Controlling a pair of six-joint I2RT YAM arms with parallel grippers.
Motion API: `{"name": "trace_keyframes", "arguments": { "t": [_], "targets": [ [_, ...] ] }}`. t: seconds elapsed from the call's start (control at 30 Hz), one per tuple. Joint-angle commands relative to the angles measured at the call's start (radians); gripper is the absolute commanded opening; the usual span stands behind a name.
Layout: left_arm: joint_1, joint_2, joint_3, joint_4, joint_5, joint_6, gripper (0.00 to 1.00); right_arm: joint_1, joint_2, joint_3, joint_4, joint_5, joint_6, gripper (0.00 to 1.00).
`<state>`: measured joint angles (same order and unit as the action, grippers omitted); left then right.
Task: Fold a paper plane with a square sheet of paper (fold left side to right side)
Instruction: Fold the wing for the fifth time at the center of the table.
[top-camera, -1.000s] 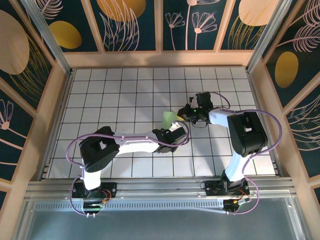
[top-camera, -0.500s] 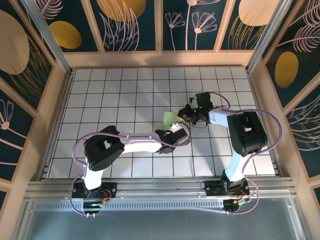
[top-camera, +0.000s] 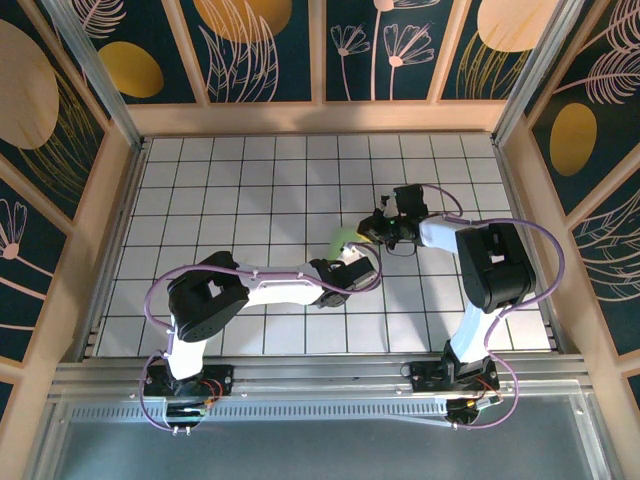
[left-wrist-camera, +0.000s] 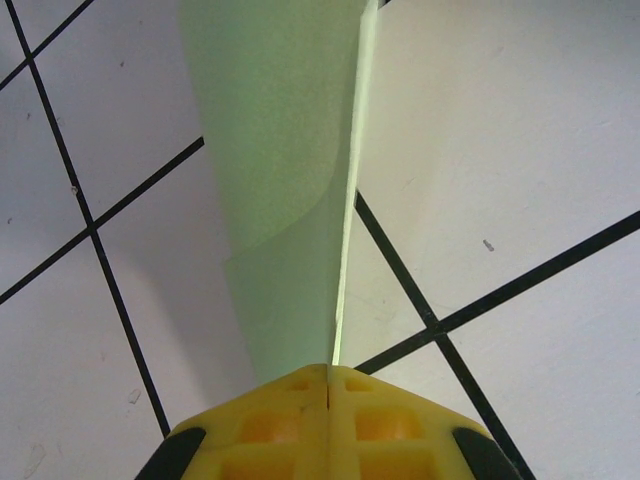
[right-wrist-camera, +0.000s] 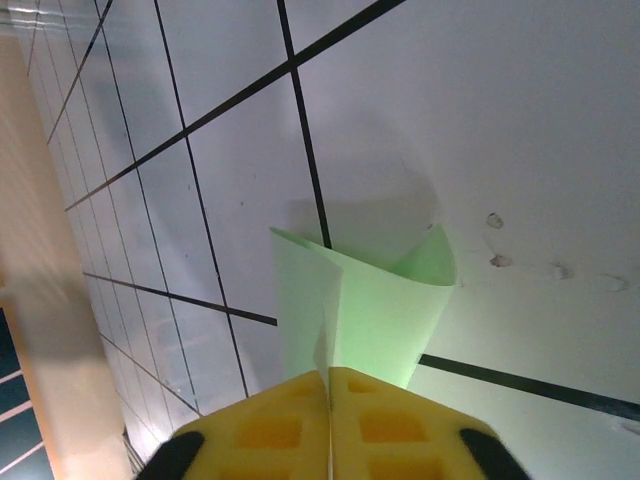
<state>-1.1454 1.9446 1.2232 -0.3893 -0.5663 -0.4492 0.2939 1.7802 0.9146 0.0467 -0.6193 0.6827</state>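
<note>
White gridded table (top-camera: 250, 180) is lying beneath both arms. Left gripper (left-wrist-camera: 328, 375) is pinching one edge of the folded pale green sheet of paper (left-wrist-camera: 280, 150). Right gripper (right-wrist-camera: 328, 378) is pressing together on its other end, near the table's middle.

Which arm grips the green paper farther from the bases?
The right arm; its jaws pinch the paper's far side, the left arm's pinch its near edge.

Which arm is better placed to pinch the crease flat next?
Left, probably. The left gripper is shut on the green paper where its layers meet along a straight edge; the right gripper is shut on an end that bulges open.
</note>
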Motion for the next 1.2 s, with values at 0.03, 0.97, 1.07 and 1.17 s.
{"name": "trace_keyframes", "arguments": {
  "t": [0.03, 0.97, 1.07, 1.17],
  "targets": [
    [0.017, -0.007, -0.016, 0.027, 0.055, 0.005, 0.0, -0.072, -0.115, -0.036, 0.019, 0.042, -0.057, 0.25],
    [0.399, -0.027, -0.257, 0.782, 1.085, -0.341, 0.0, -0.258, -0.466, -0.441, 0.201, -0.028, -0.142, 0.49],
    [0.416, -0.004, -0.308, 0.917, 1.136, -0.431, 0.0, -0.234, -0.447, -0.438, 0.22, -0.023, -0.131, 0.49],
    [0.43, 0.019, -0.348, 1.045, 1.173, -0.519, 0.0, -0.202, -0.418, -0.432, 0.24, -0.017, -0.117, 0.49]
  ]
}}
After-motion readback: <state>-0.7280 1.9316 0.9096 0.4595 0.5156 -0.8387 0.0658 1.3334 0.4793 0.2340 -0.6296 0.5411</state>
